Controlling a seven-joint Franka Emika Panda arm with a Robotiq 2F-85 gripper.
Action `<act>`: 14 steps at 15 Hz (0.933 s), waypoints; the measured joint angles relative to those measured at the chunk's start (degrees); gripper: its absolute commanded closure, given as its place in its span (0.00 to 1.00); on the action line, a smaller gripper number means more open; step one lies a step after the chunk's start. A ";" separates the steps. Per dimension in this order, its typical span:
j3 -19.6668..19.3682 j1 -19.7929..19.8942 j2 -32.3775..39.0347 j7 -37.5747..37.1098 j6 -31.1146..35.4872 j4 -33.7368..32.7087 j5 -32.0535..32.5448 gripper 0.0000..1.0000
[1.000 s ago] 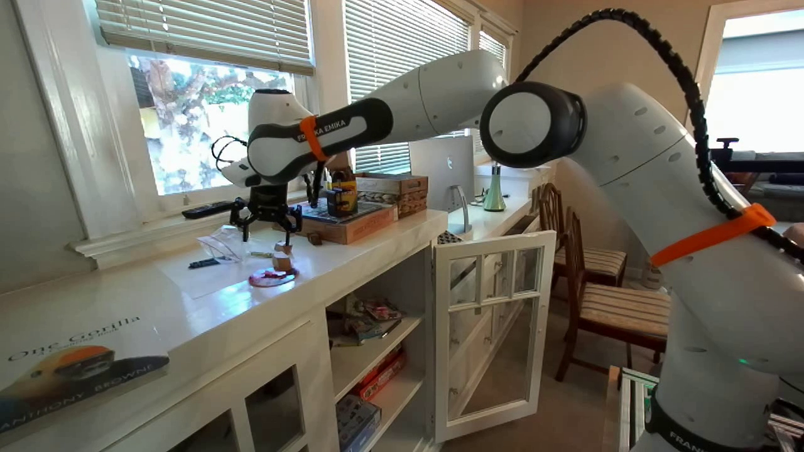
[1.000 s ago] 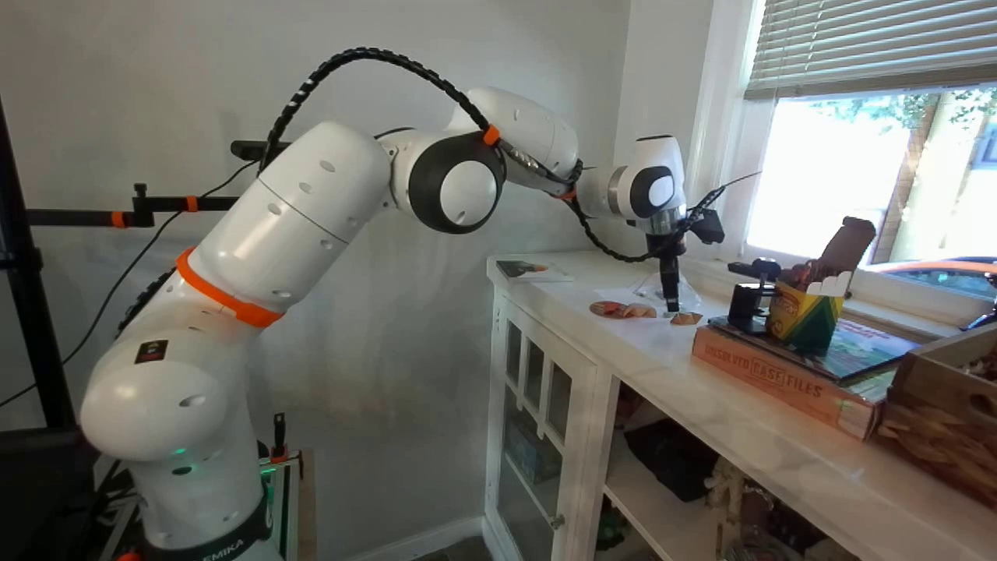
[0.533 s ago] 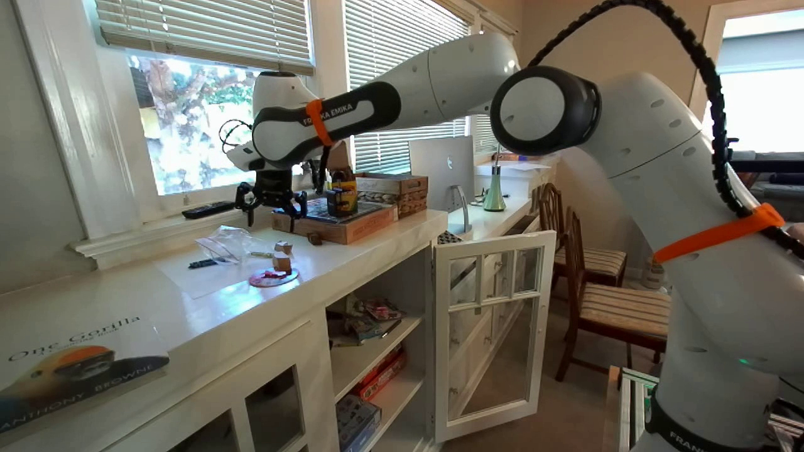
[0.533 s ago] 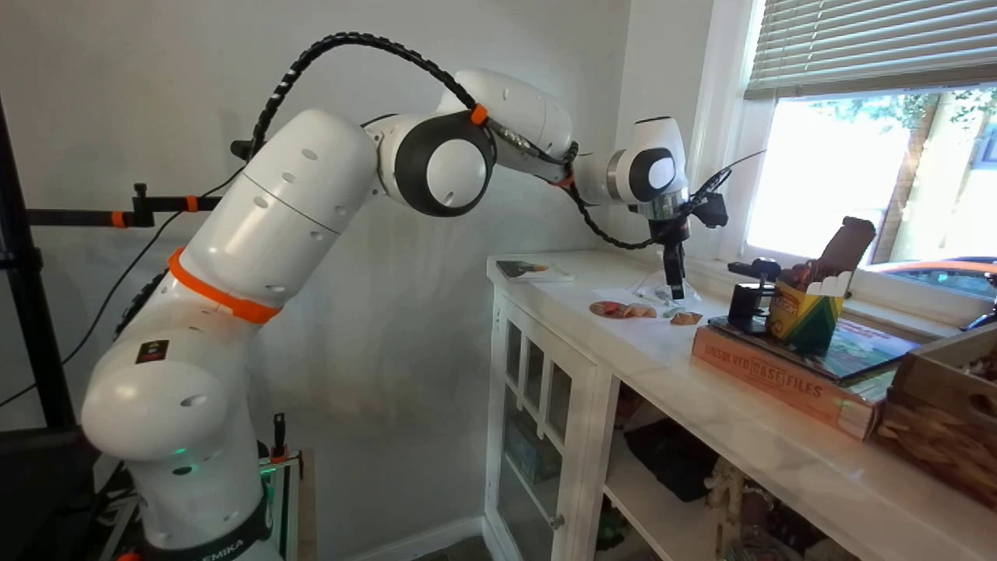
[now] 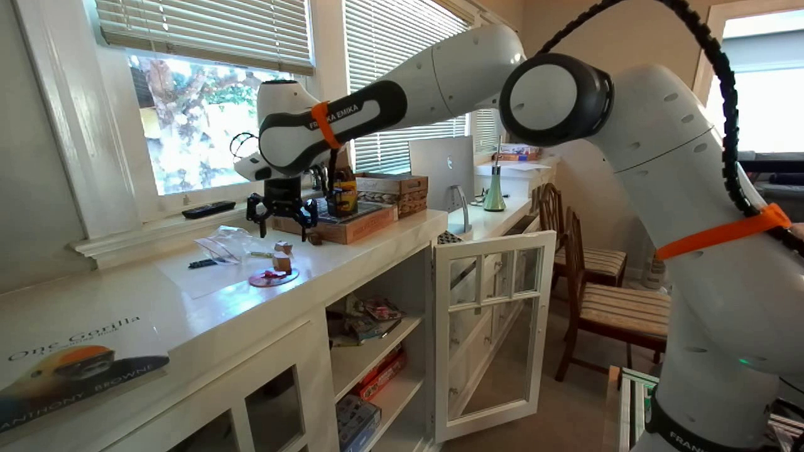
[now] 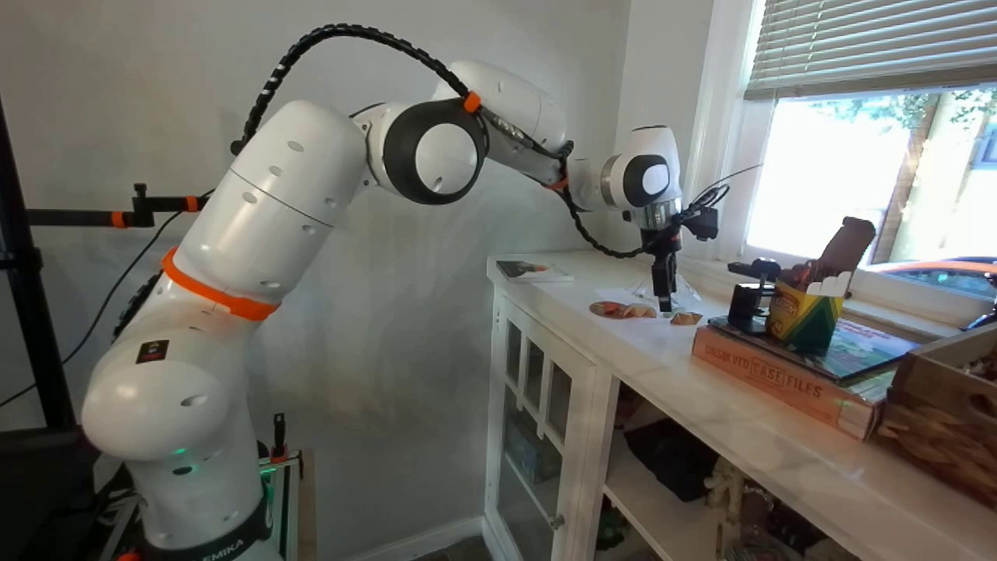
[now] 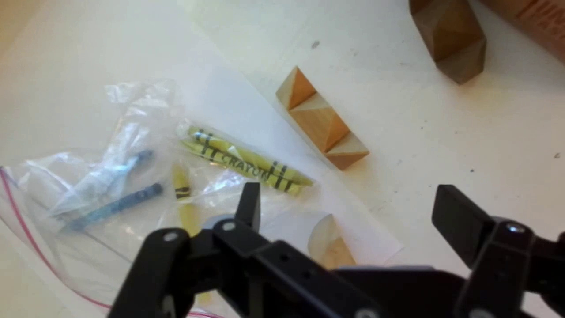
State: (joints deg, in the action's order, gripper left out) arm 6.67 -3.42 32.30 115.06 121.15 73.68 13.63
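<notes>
My gripper (image 5: 284, 234) is open and empty above the white counter; it also shows in an exterior view (image 6: 664, 302) and the wrist view (image 7: 348, 198). In the wrist view a faceted wooden block (image 7: 322, 121) lies beyond the fingertips, beside a white paper sheet (image 7: 366, 225). Another wooden piece (image 7: 331, 247) shows between the fingers, partly hidden by the gripper. A third, darker wooden block (image 7: 454, 42) lies at the upper right. A clear zip bag (image 7: 145, 110) lies at the left, with yellow crayons (image 7: 247, 161) and blue crayons (image 7: 119, 205) in or under it.
A round colourful disc (image 5: 271, 278) lies by the counter's front edge. An orange case-files box (image 6: 779, 382) bears a crayon box (image 6: 810, 315); a wooden crate (image 6: 942, 413) stands beside it. A gorilla book (image 5: 81, 370) lies on the counter. A glazed cabinet door (image 5: 546, 314) stands open.
My gripper rose a little higher above the counter, then came down again, ending slightly towards the case-files box in an exterior view. It stays open. The objects on the counter have not visibly moved.
</notes>
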 measured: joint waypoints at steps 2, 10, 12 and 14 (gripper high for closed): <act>-0.04 0.01 0.01 -0.39 0.07 1.06 0.00 0.00; -0.64 0.01 -0.03 -8.24 2.26 1.96 0.00 0.00; -0.73 0.01 -0.02 -9.79 2.31 1.96 0.00 0.00; -0.78 0.01 0.03 -11.14 2.32 1.96 0.00 0.28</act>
State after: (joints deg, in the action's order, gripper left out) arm 5.89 -3.41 32.33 103.92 123.47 75.64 13.63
